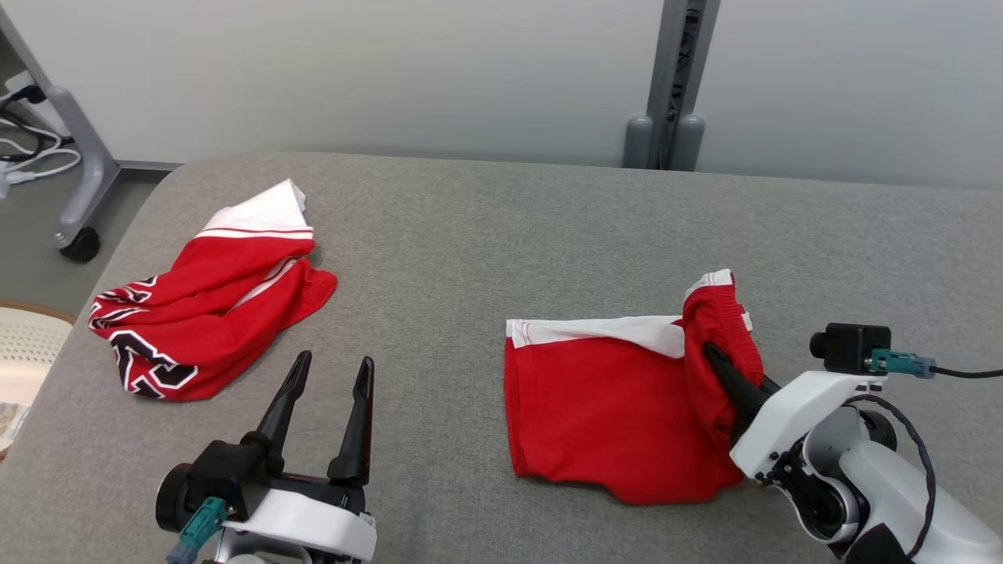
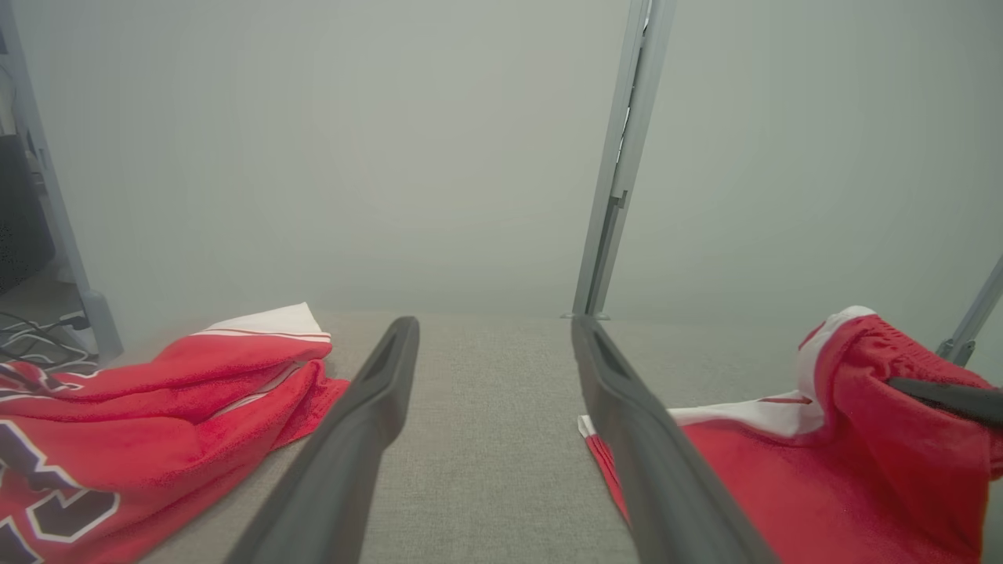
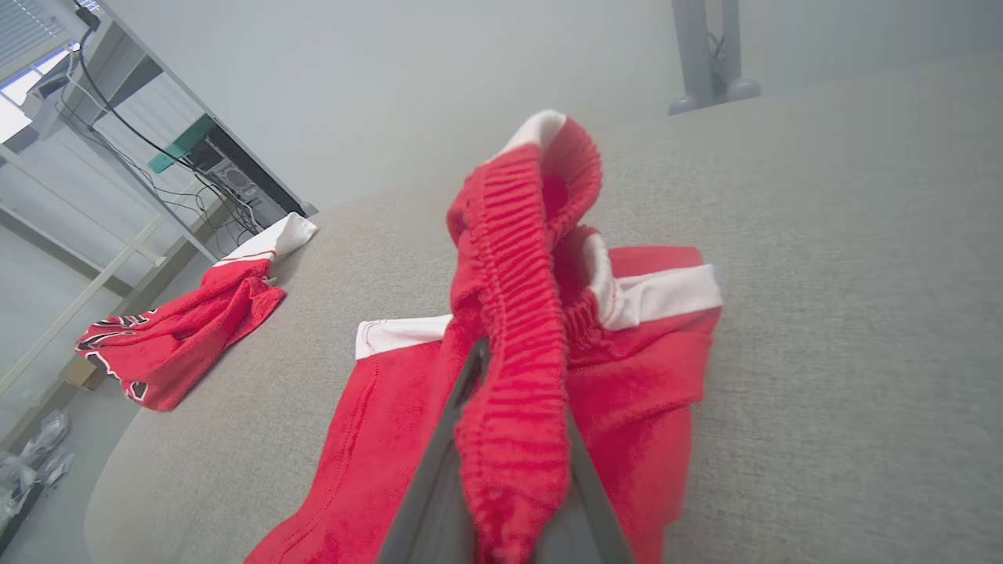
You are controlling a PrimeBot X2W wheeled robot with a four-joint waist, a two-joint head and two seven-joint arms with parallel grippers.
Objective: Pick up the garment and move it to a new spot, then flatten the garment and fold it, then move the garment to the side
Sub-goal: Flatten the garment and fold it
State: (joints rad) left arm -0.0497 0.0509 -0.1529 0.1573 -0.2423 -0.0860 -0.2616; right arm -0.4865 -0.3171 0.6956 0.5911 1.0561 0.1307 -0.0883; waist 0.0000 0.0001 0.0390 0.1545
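Note:
The garment (image 1: 611,407) is a pair of red shorts with white trim, lying right of centre on the grey padded table (image 1: 501,227). Its ribbed elastic waistband is pulled up into a raised fold at its right end. My right gripper (image 1: 711,351) is shut on that waistband, and in the right wrist view the waistband (image 3: 509,329) drapes between and over the two fingers. The left wrist view has the garment (image 2: 823,486) at the lower right. My left gripper (image 1: 334,360) stands open over bare table to the garment's left, holding nothing; its fingers (image 2: 368,415) frame the bare table.
A second red garment (image 1: 211,313) with white trim and dark lettering lies crumpled at the table's left (image 2: 117,423). A pale basket (image 1: 23,345) and a wheeled stand leg (image 1: 78,196) sit off the left edge. A grey post (image 1: 666,102) rises behind the table.

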